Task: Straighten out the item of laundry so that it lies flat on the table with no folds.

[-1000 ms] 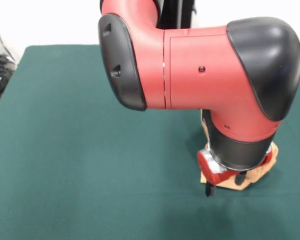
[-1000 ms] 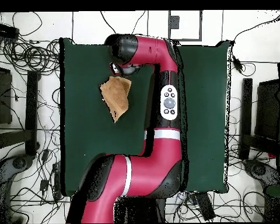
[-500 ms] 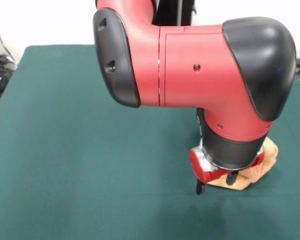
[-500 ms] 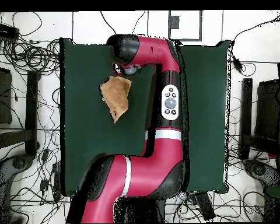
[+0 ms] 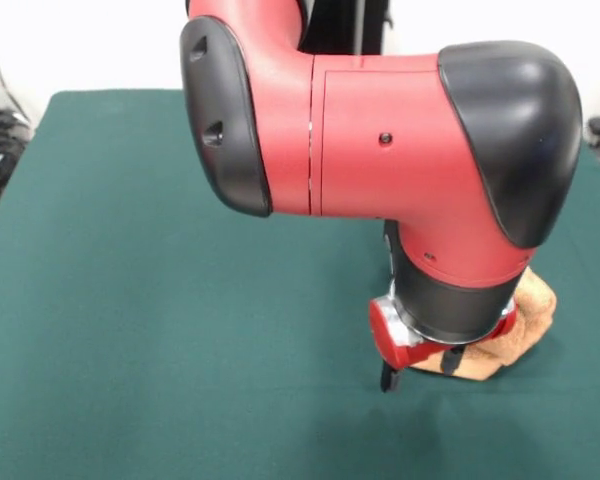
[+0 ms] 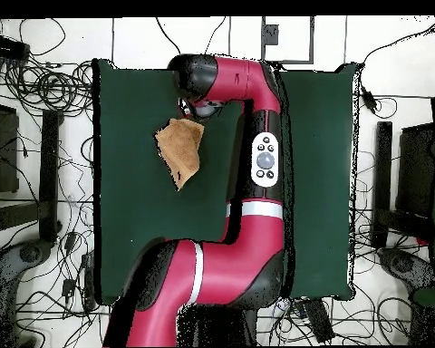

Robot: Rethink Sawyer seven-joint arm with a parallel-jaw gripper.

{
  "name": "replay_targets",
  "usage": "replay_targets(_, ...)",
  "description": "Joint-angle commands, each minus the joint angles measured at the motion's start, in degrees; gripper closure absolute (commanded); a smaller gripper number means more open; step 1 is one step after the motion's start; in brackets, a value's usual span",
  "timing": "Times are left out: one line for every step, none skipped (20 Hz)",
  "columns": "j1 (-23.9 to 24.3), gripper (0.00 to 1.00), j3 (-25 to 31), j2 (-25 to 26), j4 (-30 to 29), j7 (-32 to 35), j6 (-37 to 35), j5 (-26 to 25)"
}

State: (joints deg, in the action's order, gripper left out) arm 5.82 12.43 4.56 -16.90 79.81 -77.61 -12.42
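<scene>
you're looking at the small tan fluffy terry-cloth towel lying bunched and folded on the dark green felt-covered worktop, toward its front-right part in the front view. the red and black arm's jaws hang low at the towel's edge, under the bulky wrist; they are spread, not pinching cloth. from overhead, the wrist covers the towel's far corner.

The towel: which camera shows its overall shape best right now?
The overhead view: the towel shows nearly whole, a folded tan shape on the table. In the front view the arm hides most of it; only a bunched edge shows.
</scene>
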Motion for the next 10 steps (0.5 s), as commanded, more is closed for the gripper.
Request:
replay_targets(-2.8,0.0,0.8,7.2,-0.7,15.9,-7.0,-2.5)
replay_targets(-2.9,0.0,0.9,7.6,-0.3,15.8,-7.3,-2.6)
replay_targets(-2.9,0.0,0.9,8.0,0.1,15.7,-7.5,-2.7)
replay_targets(-2.9,0.0,1.2,8.6,0.7,15.5,-7.9,-2.9)
replay_targets(-2.9,0.0,1.5,9.1,1.3,15.3,-8.5,-3.1)
replay_targets(-2.9,0.0,1.9,9.8,2.3,15.0,-9.2,-3.3)
replay_targets(-3.0,0.0,2.2,10.2,2.9,14.7,-10.0,-3.4)
replay_targets(-3.0,0.0,2.5,10.6,3.5,14.4,-11.3,-3.5)
replay_targets(-3.1,0.0,2.6,10.8,3.9,14.3,-12.2,-3.5)
replay_targets(-3.1,0.0,2.8,11.0,4.4,14.3,-13.2,-3.8)
